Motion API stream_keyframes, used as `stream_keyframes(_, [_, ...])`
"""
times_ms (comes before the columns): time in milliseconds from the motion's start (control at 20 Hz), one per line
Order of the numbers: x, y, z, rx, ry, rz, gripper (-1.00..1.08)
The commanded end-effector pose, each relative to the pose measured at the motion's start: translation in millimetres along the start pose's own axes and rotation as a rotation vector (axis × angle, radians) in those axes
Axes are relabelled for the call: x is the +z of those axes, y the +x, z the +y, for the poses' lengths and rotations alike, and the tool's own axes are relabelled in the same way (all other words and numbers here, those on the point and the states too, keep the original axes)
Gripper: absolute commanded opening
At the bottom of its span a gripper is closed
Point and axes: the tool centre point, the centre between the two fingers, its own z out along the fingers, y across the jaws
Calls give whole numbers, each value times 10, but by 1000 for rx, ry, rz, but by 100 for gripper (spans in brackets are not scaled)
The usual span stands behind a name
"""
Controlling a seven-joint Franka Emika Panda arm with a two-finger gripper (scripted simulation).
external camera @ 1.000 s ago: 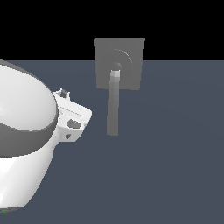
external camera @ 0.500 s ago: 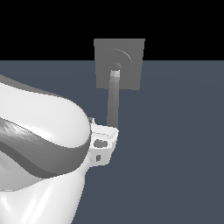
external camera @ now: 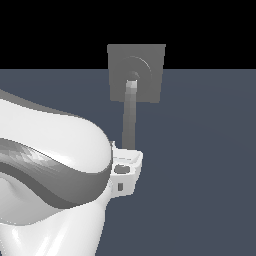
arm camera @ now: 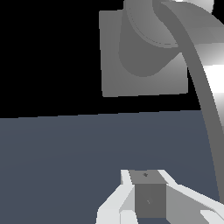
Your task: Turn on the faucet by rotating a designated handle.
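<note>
The faucet [external camera: 145,62] is a grey square plate with a round hub [external camera: 133,74], standing at the far edge of the floor. Its handle [external camera: 129,117], a long slim grey bar, runs from the hub toward the camera. My gripper [external camera: 127,161] sits at the bar's free end and covers the tip in the exterior view. In the wrist view the plate [arm camera: 131,74] fills the upper part, and the handle [arm camera: 209,113] sweeps past beside my gripper [arm camera: 146,194]. Its fingers stand together, shut with nothing between them. Whether they touch the bar is not visible.
My own white arm [external camera: 45,175] fills the exterior view's left and lower part and hides the floor behind it. Flat dark blue-grey floor [external camera: 200,165] stretches to the exterior view's right of the handle, under a black background.
My arm has swung toward the exterior view's right and lower down. The gripper went from left of the handle to its free end. The handle has not visibly turned.
</note>
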Motion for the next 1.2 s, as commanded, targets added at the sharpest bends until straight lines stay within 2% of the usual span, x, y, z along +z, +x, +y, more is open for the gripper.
stream_keyframes(0, [0, 3, 37, 0, 0, 0, -100])
stream_keyframes(1150, [-3, 70, 939, -1, 0, -1, -100])
